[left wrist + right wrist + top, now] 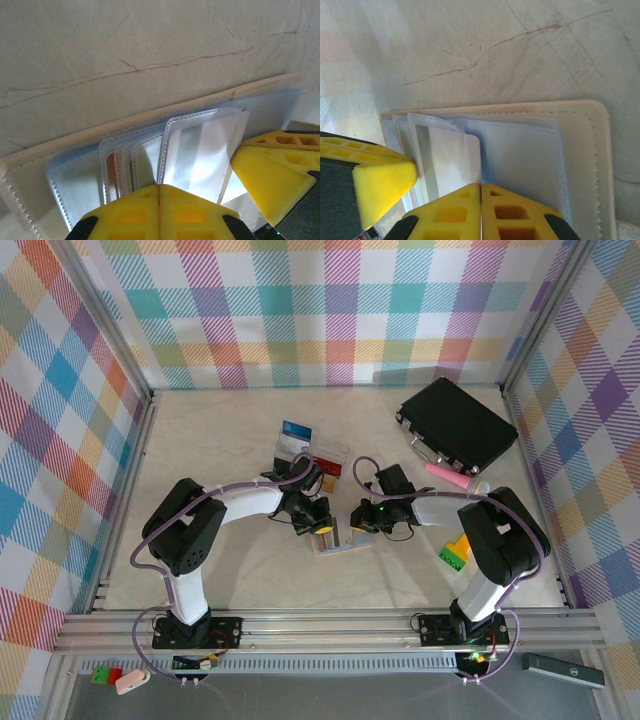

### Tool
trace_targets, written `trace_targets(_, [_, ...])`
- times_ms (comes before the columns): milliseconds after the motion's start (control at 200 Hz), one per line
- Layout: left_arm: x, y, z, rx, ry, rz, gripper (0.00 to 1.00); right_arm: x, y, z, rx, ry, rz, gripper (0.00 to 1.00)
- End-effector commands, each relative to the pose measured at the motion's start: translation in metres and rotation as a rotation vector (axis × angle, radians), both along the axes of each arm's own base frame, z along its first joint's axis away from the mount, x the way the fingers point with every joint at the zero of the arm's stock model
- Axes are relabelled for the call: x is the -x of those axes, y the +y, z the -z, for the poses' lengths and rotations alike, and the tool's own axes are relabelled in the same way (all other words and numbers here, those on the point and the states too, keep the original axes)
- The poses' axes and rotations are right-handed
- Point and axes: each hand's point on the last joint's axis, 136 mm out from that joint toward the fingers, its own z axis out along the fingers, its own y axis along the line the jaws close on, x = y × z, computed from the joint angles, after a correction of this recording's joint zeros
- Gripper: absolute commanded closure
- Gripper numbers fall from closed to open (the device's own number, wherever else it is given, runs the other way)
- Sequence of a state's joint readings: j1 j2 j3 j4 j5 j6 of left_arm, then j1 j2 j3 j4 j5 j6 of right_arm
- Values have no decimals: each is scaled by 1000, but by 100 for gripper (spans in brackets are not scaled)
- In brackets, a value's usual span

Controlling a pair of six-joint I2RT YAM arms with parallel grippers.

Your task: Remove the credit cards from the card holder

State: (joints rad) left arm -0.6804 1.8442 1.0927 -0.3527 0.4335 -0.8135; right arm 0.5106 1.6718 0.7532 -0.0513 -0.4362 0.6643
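The card holder (343, 540) lies open on the table between my two grippers, pale blue with a cream stitched edge (530, 165). Clear sleeves fan up from it (135, 160). My left gripper (159, 190) is shut, its yellow jaws pinching the edge of the front clear sleeve (200, 145). A white credit card (474, 157) sticks partly out of that sleeve, and my right gripper (481, 189) is shut on its edge. In the top view the left gripper (318, 525) and the right gripper (360, 523) stand close together over the holder.
A large black case (458, 425) lies at the back right, with a pink object (450, 475) in front of it. A green and yellow piece (455, 552) sits by the right arm. A clear tray with loose cards (318, 455) lies behind the holder.
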Motion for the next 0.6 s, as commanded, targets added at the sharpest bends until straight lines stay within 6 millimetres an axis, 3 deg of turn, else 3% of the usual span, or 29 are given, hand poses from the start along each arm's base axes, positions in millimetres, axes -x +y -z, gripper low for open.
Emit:
trace_targets(0, [11, 7, 16, -57, 42, 12, 96, 3, -3, -2, 8, -3, -11, 93])
trace_targets(255, [19, 22, 28, -128, 70, 0, 100, -1, -9, -5, 34, -44, 6, 92])
trace_targets(595, [12, 16, 16, -116, 44, 14, 100, 0, -12, -3, 52, -48, 3, 92])
